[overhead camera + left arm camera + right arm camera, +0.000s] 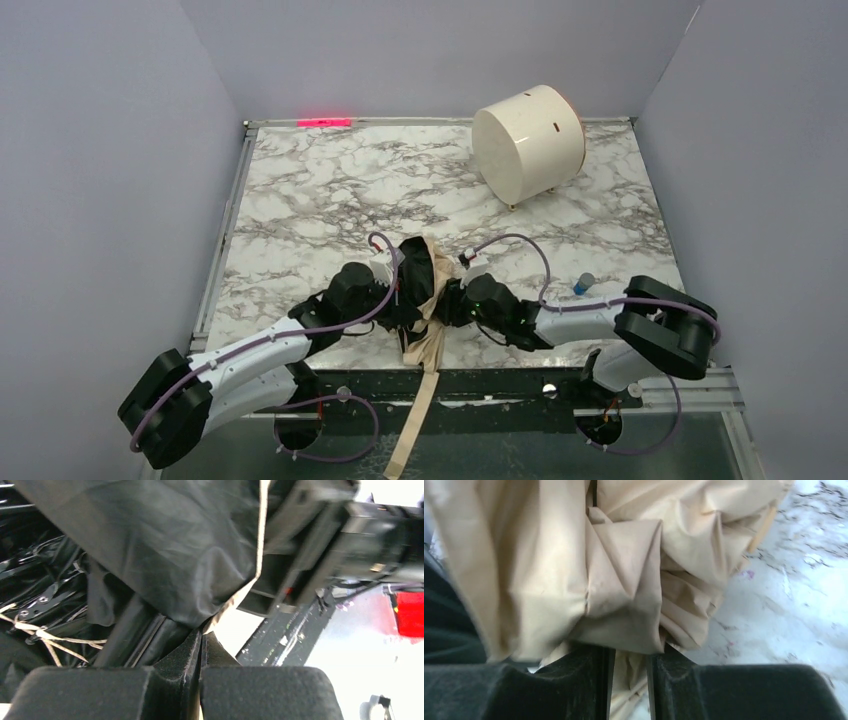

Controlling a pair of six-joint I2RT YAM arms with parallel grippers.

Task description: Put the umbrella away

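Note:
The umbrella [420, 285] lies crumpled near the table's front edge, black lining and ribs facing left, beige fabric facing right. Its long tan strap [415, 420] hangs over the edge. My left gripper [400, 292] sits at its left side. In the left wrist view the left gripper [201, 635] is shut, with the cream edge of the dark canopy [165, 555] pinched between the pads. My right gripper [447, 300] presses in from the right. In the right wrist view the right gripper [630, 652] shows a narrow gap, with bunched beige fabric [619, 570] lying over the tips and behind the gap.
A white cylindrical drum [528, 142] lies on its side at the back right of the marble table [300, 200]. A small blue-capped object [583, 283] stands beside the right arm. A red light strip [325, 122] glows at the back edge. Grey walls enclose three sides.

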